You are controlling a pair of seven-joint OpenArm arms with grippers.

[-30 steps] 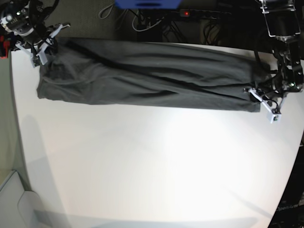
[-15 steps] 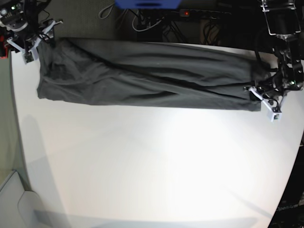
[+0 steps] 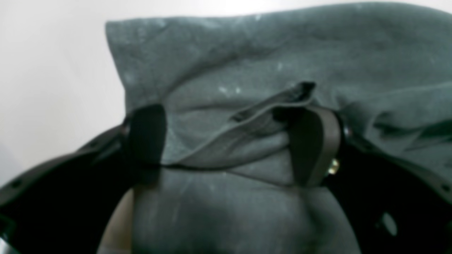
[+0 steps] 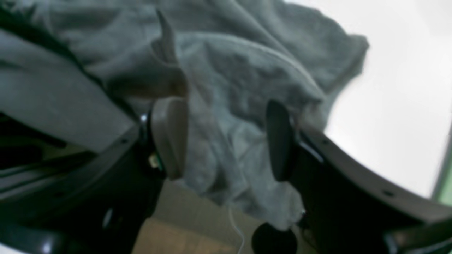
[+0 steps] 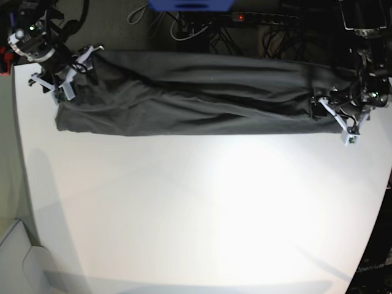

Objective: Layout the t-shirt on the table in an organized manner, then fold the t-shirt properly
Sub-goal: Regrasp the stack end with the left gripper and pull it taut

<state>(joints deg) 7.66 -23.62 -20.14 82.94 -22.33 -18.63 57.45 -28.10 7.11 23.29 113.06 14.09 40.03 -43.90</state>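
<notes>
The dark charcoal t-shirt (image 5: 184,92) lies as a long wrinkled band along the far edge of the white table (image 5: 196,208). My right gripper (image 5: 61,76) is at the shirt's left end. In the right wrist view its fingers (image 4: 169,137) stand apart with loose cloth (image 4: 247,70) between them, some hanging past the table edge. My left gripper (image 5: 335,120) is at the shirt's right end. In the left wrist view its fingers (image 3: 312,148) are wide apart, with a fold of the shirt (image 3: 247,53) lying between them.
A blue object (image 5: 190,5) and a power strip with cables (image 5: 257,18) lie beyond the table's far edge. White tabletop shows beside the shirt in the left wrist view (image 3: 53,70) and the right wrist view (image 4: 399,106). A pale object (image 5: 24,263) sits at the bottom left.
The right gripper went from the far left corner back onto the shirt's left end. The shirt shifted toward the far edge and looks straighter. The left gripper moved slightly farther back.
</notes>
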